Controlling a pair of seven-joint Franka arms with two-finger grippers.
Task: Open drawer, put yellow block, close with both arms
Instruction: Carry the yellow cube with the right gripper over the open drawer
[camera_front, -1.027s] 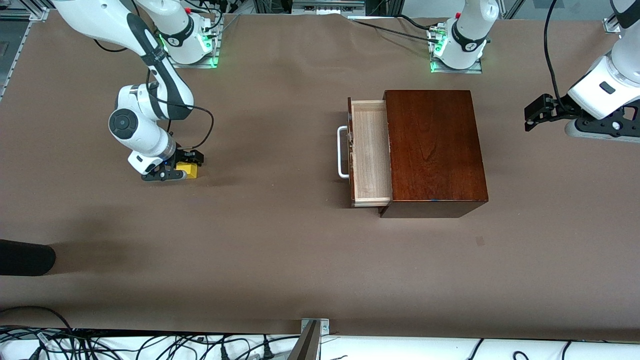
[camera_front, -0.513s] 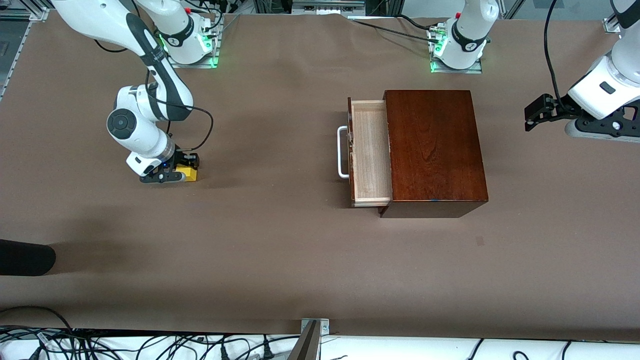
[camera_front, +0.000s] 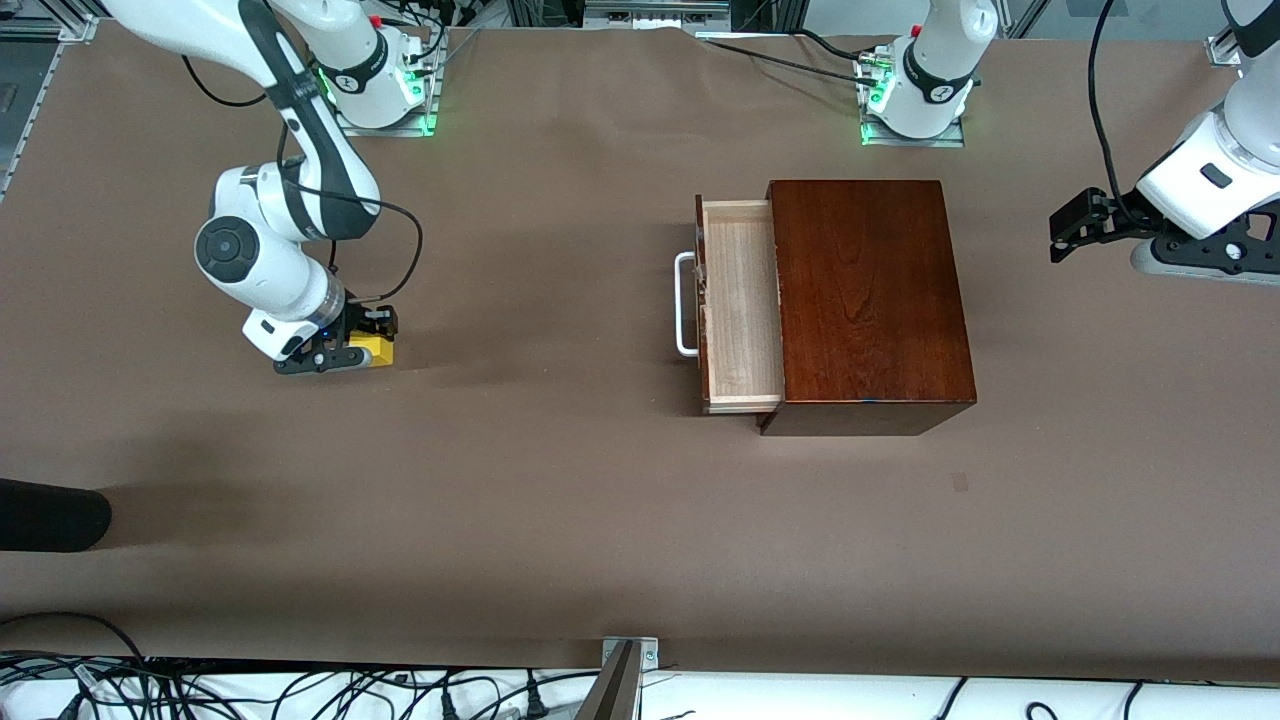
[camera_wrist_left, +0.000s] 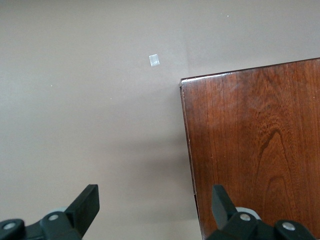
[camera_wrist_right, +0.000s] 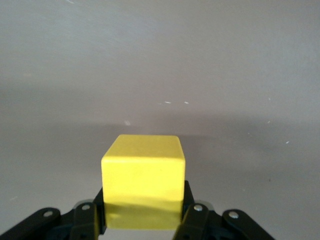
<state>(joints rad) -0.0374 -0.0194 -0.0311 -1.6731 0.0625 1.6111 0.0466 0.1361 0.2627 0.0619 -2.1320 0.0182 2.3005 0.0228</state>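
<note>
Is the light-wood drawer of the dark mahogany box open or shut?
Open: the light-wood drawer sticks out of the dark mahogany box, its inside bare.

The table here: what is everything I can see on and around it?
table: one, brown covering, under everything.
wooden box: one, dark mahogany, toward the left arm's end.
drawer: one, pale wood, white handle, pulled open, nothing in it.
yellow block: one, bright yellow, toward the right arm's end, between the right gripper's fingers.
cables: many, black and white, along the table edge nearest the front camera.
right gripper: one, black, shut on the yellow block, low at the table.
left gripper: one, black, open, waiting over the table by the box.
</note>
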